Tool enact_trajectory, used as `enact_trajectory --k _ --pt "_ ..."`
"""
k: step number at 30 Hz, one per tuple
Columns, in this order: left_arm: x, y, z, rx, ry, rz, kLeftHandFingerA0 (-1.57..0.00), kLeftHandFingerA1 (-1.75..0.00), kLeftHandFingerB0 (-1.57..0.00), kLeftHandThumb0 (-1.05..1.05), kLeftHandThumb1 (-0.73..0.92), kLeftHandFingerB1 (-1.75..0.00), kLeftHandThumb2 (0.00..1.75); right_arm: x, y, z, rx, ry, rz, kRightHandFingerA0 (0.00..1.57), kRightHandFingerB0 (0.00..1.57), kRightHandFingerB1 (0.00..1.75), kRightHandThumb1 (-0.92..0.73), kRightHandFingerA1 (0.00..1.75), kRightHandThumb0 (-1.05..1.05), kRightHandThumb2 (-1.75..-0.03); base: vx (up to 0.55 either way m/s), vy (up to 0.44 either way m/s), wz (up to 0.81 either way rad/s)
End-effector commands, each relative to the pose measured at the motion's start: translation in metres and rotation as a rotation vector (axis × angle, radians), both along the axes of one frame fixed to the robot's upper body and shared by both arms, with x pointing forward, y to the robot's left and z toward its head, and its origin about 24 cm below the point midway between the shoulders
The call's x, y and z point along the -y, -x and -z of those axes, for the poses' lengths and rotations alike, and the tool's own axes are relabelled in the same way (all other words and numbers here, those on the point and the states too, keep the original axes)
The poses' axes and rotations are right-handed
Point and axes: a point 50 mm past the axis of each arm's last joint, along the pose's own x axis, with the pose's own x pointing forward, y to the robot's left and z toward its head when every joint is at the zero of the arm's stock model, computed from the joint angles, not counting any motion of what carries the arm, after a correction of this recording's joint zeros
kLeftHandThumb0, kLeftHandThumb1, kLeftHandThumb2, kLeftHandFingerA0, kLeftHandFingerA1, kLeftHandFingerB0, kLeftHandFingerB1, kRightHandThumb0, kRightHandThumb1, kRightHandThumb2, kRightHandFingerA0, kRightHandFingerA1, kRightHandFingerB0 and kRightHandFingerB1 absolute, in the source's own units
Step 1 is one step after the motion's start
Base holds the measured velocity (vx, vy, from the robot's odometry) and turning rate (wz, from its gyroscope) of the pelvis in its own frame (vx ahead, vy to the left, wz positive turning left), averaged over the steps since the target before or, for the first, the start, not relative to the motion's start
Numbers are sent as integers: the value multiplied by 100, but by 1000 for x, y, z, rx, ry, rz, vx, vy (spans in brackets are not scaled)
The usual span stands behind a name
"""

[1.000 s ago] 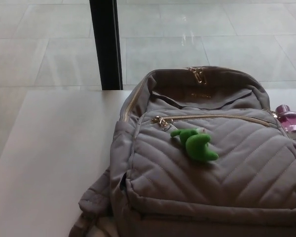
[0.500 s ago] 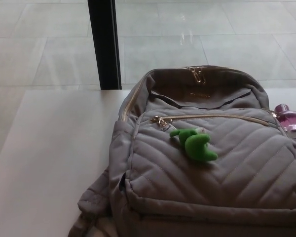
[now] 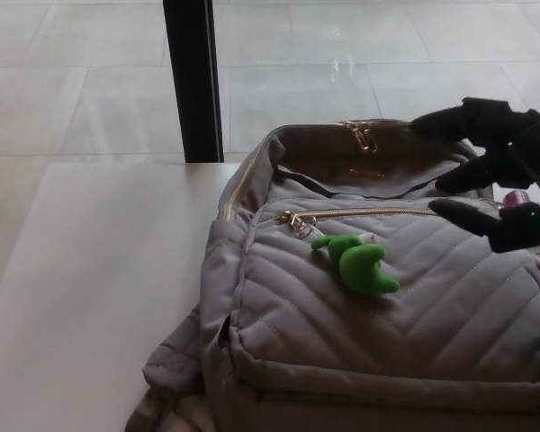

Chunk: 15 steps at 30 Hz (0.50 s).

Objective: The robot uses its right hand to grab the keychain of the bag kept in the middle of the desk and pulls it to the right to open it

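Observation:
A grey quilted backpack (image 3: 378,315) lies on the white desk (image 3: 90,297). A green keychain (image 3: 360,261) hangs from the gold zip pull (image 3: 295,220) at the left end of the front pocket's zip and rests on the pocket. My right hand (image 3: 495,175) comes in from the right, hovering over the bag's upper right corner, fingers spread and holding nothing. It is well to the right of the keychain. My left hand does not show.
A pink bottle (image 3: 519,198) sits at the bag's right side, mostly hidden behind my right hand. A black post (image 3: 191,81) stands behind the desk's far edge. Pale tiled floor lies beyond.
My right hand has come into view from the right, above the bag's upper right corner. The bag and keychain have stayed put.

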Motion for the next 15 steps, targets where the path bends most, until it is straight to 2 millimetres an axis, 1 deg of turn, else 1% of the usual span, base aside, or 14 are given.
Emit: enact_trajectory --k 1,2,5,6,7,9,10,11,14,15 --pt "-7 1 -5 17 -7 4 -59 -58 -44 -65 81 -46 65 0 2 3 17 118 14 54 35 51 -49 66 -62 -88 0 0 0" --pt "-7 1 -5 23 0 -7 -60 -59 -44 -65 80 -47 64 -3 4 5 10 130 -2 57 41 37 -64 61 -65 -59 0 0 0" --pt "-7 1 -6 18 -9 15 -60 -58 -44 -66 81 -46 64 -8 5 11 2 153 -20 57 41 37 -64 61 -67 -59 0 0 0" --pt "-7 0 -6 18 -3 12 -57 -55 -42 -65 83 -45 65 -12 6 14 10 167 -34 57 42 37 -65 61 -67 -61 0 0 0" --pt "-7 0 -6 21 -2 3 -59 -56 -44 -65 82 -46 64 -14 7 15 10 169 -42 52 36 51 -51 67 -66 -92 0 0 0" --pt "-7 -1 -6 22 -4 1 -61 -57 -45 -65 82 -46 64 -16 8 17 13 176 -55 52 33 50 -53 67 -68 -93 0 0 0" --pt "-6 -1 -6 19 -4 1 -61 -57 -45 -65 82 -46 64 -19 9 18 18 186 -72 52 33 50 -53 67 -68 -93 0 0 0" --pt "-6 -1 -5 13 -16 15 -62 -56 -45 -66 83 -45 65 -24 12 17 28 213 -91 59 43 37 -65 60 -65 -59 0 0 0" --pt "-6 -1 -5 13 -16 20 -63 -57 -45 -66 84 -46 65 -30 16 16 43 214 -118 60 42 36 -66 59 -65 -60 0 0 0" --pt "-5 -1 -5 17 -7 7 -61 -58 -44 -67 83 -45 65 -30 16 16 43 211 -120 62 43 36 -67 58 -66 -60 0 0 0"
